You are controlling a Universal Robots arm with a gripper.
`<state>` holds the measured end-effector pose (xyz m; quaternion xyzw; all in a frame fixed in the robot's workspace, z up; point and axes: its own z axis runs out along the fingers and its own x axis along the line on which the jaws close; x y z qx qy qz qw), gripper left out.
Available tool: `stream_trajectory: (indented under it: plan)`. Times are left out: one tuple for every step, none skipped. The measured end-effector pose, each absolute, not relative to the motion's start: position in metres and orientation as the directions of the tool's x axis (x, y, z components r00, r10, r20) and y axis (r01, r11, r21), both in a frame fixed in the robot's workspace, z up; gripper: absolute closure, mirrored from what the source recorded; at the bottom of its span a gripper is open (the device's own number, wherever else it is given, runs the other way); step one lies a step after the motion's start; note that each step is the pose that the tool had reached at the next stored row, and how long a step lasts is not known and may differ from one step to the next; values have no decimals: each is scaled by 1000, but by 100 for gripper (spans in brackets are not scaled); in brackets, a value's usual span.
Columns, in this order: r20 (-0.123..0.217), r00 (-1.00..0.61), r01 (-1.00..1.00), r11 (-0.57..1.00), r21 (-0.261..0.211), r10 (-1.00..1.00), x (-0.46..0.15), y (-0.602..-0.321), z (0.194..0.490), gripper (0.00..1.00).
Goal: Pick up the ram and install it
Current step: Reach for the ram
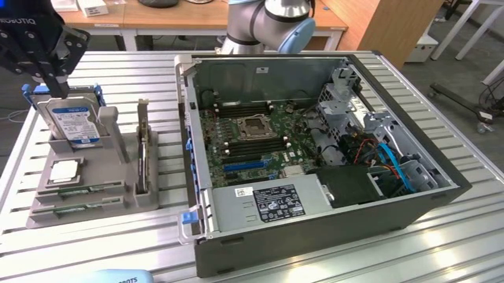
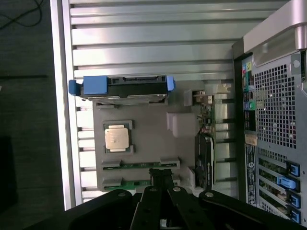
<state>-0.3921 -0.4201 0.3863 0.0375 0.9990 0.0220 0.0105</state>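
Two rams, thin green sticks, lie in slots at the front of a grey holder (image 1: 118,200): one (image 1: 82,190) (image 2: 139,165) and one behind it (image 1: 79,207) (image 2: 125,183). My black gripper (image 1: 60,90) (image 2: 161,173) hangs high above the holder, over the hard drive in the exterior view. Its fingers are shut with nothing between them. In the wrist view the fingertips overlap one end of the second ram. The open computer case (image 1: 315,224) shows its motherboard with dark memory slots (image 1: 244,108) beside the processor socket (image 1: 256,127).
The holder also carries a hard drive in a blue caddy (image 1: 72,121) (image 2: 124,86), a square silver processor chip (image 1: 63,171) (image 2: 117,138) and a tall dark upright card (image 1: 141,156) (image 2: 205,158). The case stands at the exterior view's right of the holder on a ribbed metal table (image 1: 441,253).
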Motion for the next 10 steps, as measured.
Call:
stream_trajectory:
  plan:
    - [-19,-997,74,996,45,75,-392,-422,386,90]
    - [-19,-997,74,996,45,75,-392,-424,386,90]
    - [-19,-997,74,996,45,75,-392,-426,386,90]
    - [-19,-997,74,996,45,75,-392,-428,386,90]
    - [-18,-997,74,996,45,75,-392,-430,386,90]
    - [-18,-997,74,996,45,75,-392,-432,386,90]
    - [-18,-997,74,996,45,75,-392,-433,386,90]
    - [-18,-997,74,996,45,75,-392,-435,386,90]
    - [-18,-997,75,996,45,75,-392,-436,386,90]
    - [-18,-997,75,996,45,75,-391,-438,386,90]
